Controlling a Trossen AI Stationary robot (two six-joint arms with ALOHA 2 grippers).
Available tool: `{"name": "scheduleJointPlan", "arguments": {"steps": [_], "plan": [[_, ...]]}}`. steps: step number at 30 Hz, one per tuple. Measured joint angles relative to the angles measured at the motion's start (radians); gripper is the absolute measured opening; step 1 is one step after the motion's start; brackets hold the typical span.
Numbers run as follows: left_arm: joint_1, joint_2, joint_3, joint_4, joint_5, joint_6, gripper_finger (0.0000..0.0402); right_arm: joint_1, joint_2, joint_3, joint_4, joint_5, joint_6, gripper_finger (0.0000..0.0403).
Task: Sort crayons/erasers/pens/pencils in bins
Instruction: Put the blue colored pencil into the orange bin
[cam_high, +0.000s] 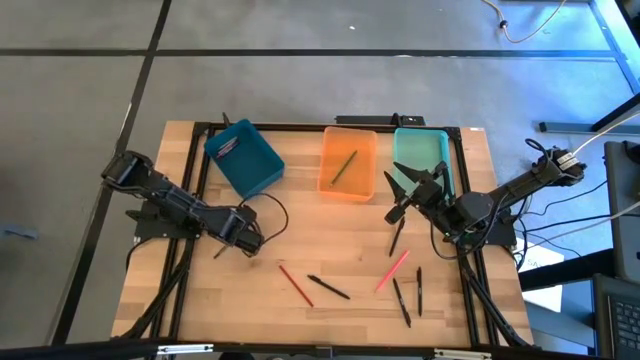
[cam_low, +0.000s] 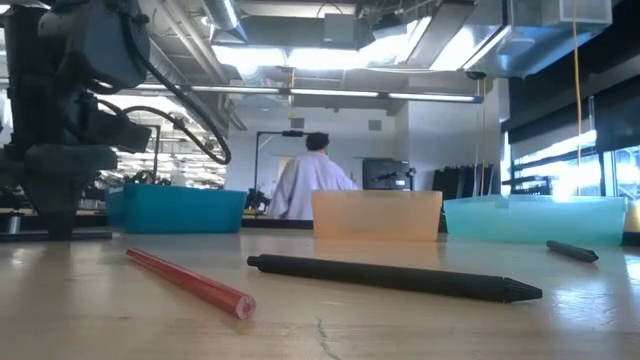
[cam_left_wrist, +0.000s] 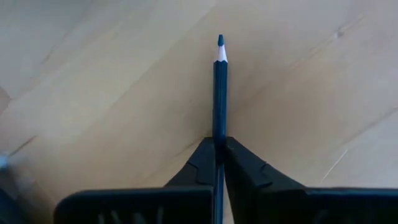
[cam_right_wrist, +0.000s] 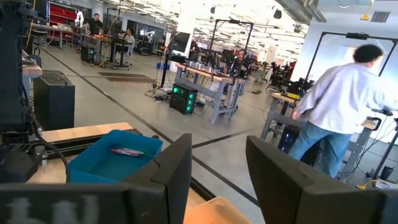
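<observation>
blue bin (cam_high: 244, 157); orange bin (cam_high: 348, 165); teal bin (cam_high: 420, 158); red crayon (cam_high: 295, 285)

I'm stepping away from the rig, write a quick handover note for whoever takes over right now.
Left gripper: shut on a blue pencil, low over the table's left side.
Right gripper: open, empty, raised near the teal bin.
Done: one pencil in the orange bin, an item in the blue bin.
Left: red pencil, pink one and several dark pens still on the table.
</observation>
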Motion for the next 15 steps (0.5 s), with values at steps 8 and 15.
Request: {"name": "scheduleJointPlan", "arguments": {"steps": [8, 15], "plan": [[0.039, 0.002, 0.138, -0.075, -0.04, 0.153, 0.0009, 0.0, 0.0, 0.0, 0.0, 0.0, 0.0, 0.0156], [0.146, 0.0, 0.288, -0.071, -0.144, 0.421, 0.0008, 0.0, 0.0, 0.0, 0.032, 0.002, 0.003, 0.0156]]}}
